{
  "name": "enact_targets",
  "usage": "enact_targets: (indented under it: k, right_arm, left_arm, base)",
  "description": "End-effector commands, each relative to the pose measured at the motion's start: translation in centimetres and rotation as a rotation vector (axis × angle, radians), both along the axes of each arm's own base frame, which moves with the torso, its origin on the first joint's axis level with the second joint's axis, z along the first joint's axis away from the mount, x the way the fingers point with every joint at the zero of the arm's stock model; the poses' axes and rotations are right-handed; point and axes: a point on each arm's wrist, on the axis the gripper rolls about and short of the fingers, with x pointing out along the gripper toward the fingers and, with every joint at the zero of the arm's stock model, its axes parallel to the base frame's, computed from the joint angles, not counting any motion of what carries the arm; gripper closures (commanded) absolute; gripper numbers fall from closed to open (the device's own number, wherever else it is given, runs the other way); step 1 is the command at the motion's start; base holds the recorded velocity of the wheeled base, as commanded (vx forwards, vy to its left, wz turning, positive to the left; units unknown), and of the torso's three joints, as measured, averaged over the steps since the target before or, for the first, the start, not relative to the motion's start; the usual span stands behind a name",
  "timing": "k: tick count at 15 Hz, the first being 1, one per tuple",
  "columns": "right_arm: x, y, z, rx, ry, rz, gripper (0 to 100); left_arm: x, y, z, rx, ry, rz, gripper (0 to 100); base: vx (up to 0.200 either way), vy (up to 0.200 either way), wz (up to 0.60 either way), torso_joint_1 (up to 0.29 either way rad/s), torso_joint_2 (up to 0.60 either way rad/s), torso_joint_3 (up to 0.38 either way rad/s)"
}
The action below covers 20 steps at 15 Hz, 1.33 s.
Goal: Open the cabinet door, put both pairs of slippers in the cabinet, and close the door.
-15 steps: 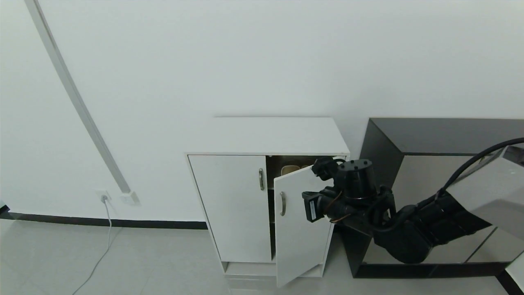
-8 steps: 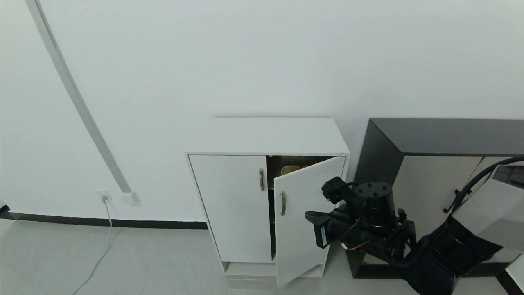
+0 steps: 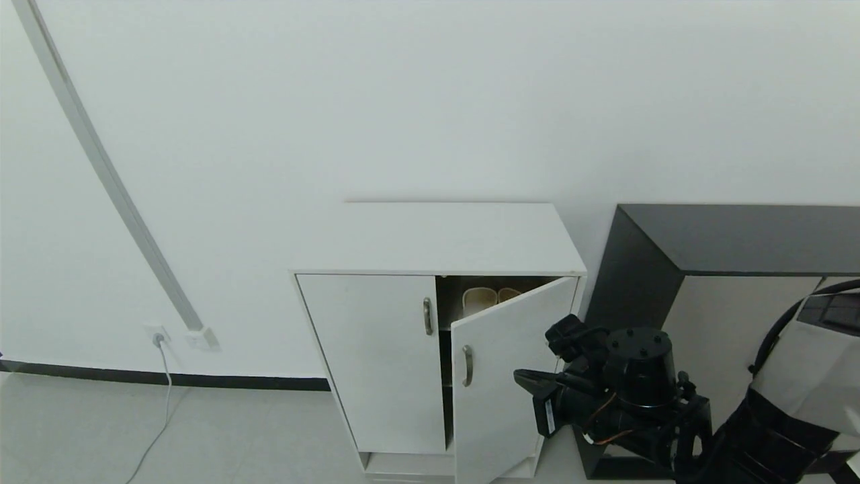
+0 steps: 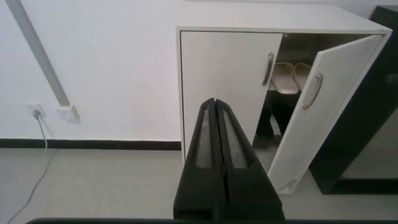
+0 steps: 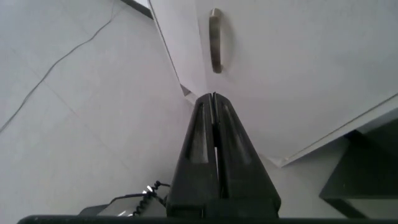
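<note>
Door [image 3: 497, 349] ajar — slippers [image 3: 479, 300] inside, dark sideboard [image 3: 739, 235] beside

black sideboard [image 3: 705, 235] just right of the right pincer [image 3: 527, 378], wall socket [image 3: 158, 334] with its cable [image 3: 163, 410] and a grey conduit [image 3: 101, 168] well off to its left

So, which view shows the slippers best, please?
Left wrist view: the slippers show plainly, side by side, past the open door. Head view catches their tips above the door; right wrist view faces the door's front.

Right gripper [image 5: 214, 99] jaws together, near door [image 5: 298, 62] handle [image 5: 215, 40]; cable [image 5: 74, 48] on floor [image 5: 93, 143].
</note>
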Motion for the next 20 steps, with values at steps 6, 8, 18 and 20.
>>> enact_targets:
  k: [6, 8, 18, 20]
  right_arm:
    - [0.8, 0.6, -1.0, -0.003, 0.003, -0.001, 100]
    - [1.7, 1.2, -1.0, 0.01, -0.01, -0.006, 100]
    - [6.5, 2.2, -2.9, 0.001, 0.001, -0.06, 100]
    - [7.3, 2.3, -3.1, 0.002, 0.0, -0.072, 100]
  left_arm:
    - [0.0, 0.0, 0.0, -0.002, 0.001, 0.001, 100]
    - [0.0, 0.0, 0.0, -0.002, 0.001, 0.002, 100]
    - [0.0, 0.0, 0.0, -0.002, 0.001, 0.002, 100]
    - [0.0, 0.0, 0.0, -0.002, 0.001, 0.001, 100]
  base:
    - [0.033, 0.0, 0.0, 0.0, 0.0, 0.0]
    - [0.0, 0.0, 0.0, 0.0, 0.0, 0.0]
    - [0.0, 0.0, 0.0, 0.0, 0.0, 0.0]
    - [0.0, 0.0, 0.0, 0.0, 0.0, 0.0]
